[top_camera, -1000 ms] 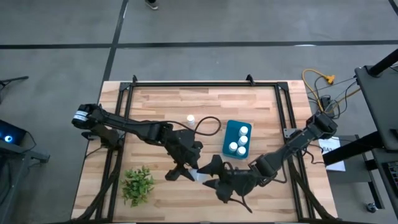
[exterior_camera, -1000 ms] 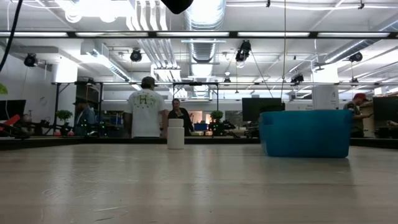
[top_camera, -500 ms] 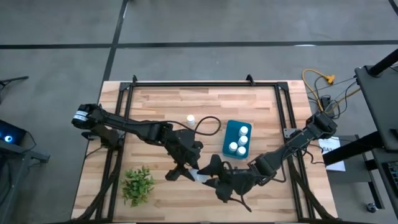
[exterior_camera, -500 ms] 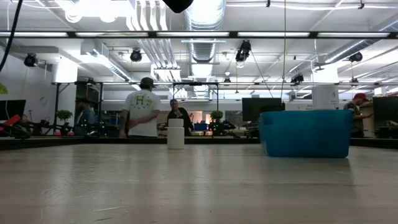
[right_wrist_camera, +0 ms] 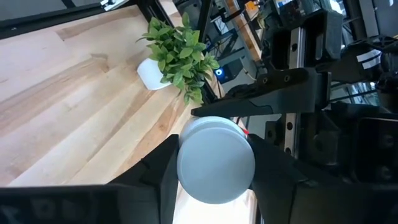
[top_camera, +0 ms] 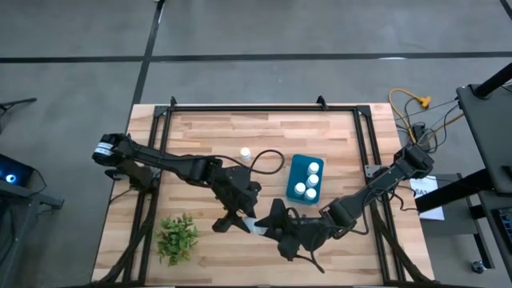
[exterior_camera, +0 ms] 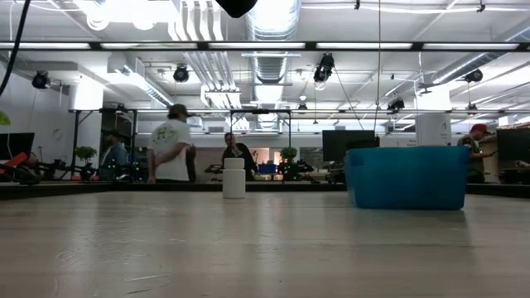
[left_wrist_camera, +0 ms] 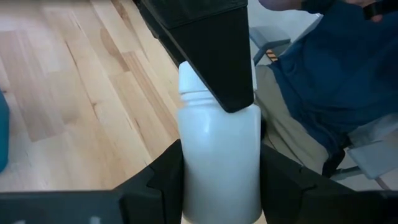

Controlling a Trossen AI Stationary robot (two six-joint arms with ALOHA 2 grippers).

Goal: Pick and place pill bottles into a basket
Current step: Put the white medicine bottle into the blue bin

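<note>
Here, over the counter's (top_camera: pixel 336 128) front middle, the left claw (top_camera: pixel 242 218) and right claw (top_camera: pixel 270 224) both clamp one white pill bottle (left_wrist_camera: pixel 219 155) between them. Four bottles (top_camera: pixel 306 181) stand in the teal basket (top_camera: pixel 293 170). Another bottle (top_camera: pixel 245 153) stands left of it.

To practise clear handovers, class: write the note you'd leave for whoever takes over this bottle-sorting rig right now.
Left hand: shut on a pill bottle, over the table near its front edge.
Right hand: shut on the cap end of the same bottle; it looks like a hand-over.
Done: four bottles lie in the basket.
Left: the held bottle, and the standing bottle left of the basket, both go in.
</note>
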